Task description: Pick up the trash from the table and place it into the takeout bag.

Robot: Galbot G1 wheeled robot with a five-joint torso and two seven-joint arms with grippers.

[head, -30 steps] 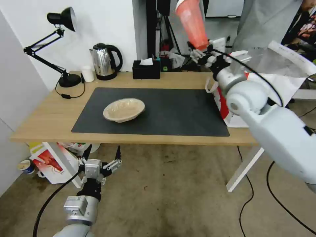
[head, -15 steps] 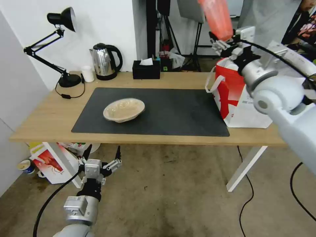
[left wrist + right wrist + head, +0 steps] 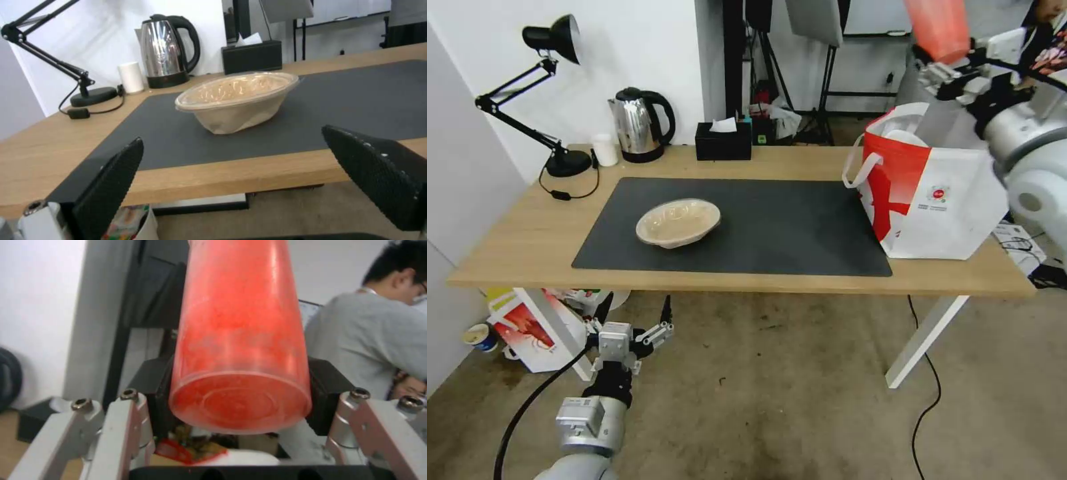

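While its black pads [image 3: 327,386] press the base of the red drink cup [image 3: 939,28] from both sides, the right gripper [image 3: 954,67] holds the cup high at the far right, above the open mouth of the takeout bag [image 3: 934,200]. In the right wrist view the cup's round bottom [image 3: 240,403] faces the camera, with the body reaching away between the jaws. Below it, the bag stands upright on the right end of the table [image 3: 514,247], partly on the right edge of the dark grey mat [image 3: 774,227], its red panel facing left and a white rounded shape visible inside the silver lining.

Left gripper [image 3: 634,320] hangs low in front of the table's near edge, over the floor, its black fingers [image 3: 111,180] spread wide and empty. Beyond them, the shallow beige dish [image 3: 678,223] sits on the left half of the mat, tilted slightly. At the far edge stand a steel kettle [image 3: 639,124], a black tissue box [image 3: 724,141] and a black desk lamp [image 3: 550,100].
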